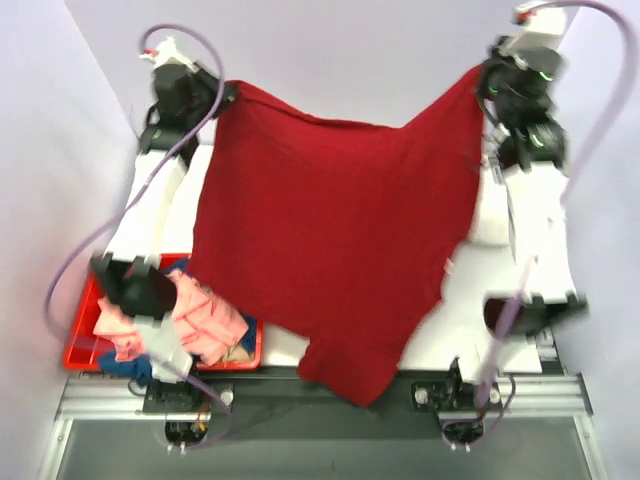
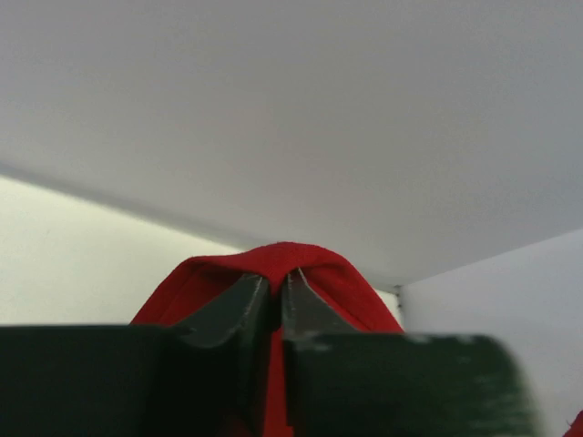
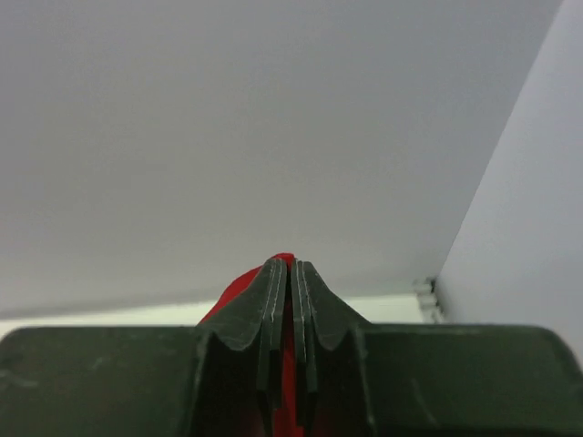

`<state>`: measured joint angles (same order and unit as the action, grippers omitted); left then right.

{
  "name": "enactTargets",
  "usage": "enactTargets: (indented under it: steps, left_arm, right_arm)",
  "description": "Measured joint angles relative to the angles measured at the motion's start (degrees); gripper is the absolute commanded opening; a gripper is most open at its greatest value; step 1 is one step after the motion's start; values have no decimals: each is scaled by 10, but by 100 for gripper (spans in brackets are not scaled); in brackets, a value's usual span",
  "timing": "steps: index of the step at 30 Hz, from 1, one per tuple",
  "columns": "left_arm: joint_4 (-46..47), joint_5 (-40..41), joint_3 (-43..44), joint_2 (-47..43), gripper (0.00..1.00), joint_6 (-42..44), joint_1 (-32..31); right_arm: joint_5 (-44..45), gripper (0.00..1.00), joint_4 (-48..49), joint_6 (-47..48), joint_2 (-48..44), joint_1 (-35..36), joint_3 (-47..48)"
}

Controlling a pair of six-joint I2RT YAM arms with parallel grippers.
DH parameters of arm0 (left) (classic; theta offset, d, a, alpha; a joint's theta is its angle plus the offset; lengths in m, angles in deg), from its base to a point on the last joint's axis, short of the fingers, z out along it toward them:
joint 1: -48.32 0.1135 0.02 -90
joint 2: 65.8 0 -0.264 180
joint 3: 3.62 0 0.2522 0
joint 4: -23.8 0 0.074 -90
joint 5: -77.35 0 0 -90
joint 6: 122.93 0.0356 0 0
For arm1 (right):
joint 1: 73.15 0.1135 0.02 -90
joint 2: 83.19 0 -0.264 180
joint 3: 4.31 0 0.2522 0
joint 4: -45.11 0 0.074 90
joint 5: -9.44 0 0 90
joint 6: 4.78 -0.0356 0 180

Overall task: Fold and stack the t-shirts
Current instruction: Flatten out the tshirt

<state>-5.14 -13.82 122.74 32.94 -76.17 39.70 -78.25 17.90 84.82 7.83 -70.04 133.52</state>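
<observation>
The dark red t-shirt (image 1: 340,230) hangs spread out in the air, held up by both arms at the far side of the table. My left gripper (image 1: 226,95) is shut on its far left corner; the red cloth (image 2: 273,264) bulges over the fingertips in the left wrist view. My right gripper (image 1: 482,80) is shut on its far right corner, with red cloth (image 3: 239,289) pinched between the jaws. The shirt's lower end (image 1: 350,375) drapes past the near table edge. Pink shirts (image 1: 205,315) and a blue one (image 1: 125,367) lie in the red bin.
The red plastic bin (image 1: 80,345) stands at the near left beside the left arm's base. The white table (image 1: 470,310) shows at the right of the hanging shirt. Grey walls close in on the far side and both sides.
</observation>
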Motion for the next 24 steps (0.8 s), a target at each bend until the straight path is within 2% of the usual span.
enactTargets:
  steps: [1,3,5,8,10,13,19,24]
  left_arm:
    - [-11,-9,27,50,53,6,2]
    - [-37,-25,82,148,84,11,5]
    - [-64,-39,136,241,95,16,6]
    - [-121,-55,185,318,97,18,7]
    - [-153,-68,189,330,97,23,7]
    - [-166,-86,163,310,97,34,7]
    - [-178,-100,13,193,97,56,-9]
    - [-201,-106,-37,174,97,62,-36]
  right_arm:
    - [6,0,1,-7,39,0,0]
    - [13,36,-1,-25,123,0,3]
    - [19,79,-16,-45,220,-3,23]
    - [23,94,-58,-61,330,-8,47]
    - [22,97,-84,-73,360,-11,22]
    - [16,98,-109,-92,344,-12,-52]
    - [-30,97,-107,-126,169,9,-253]
    - [-99,97,-88,-164,35,63,-357]
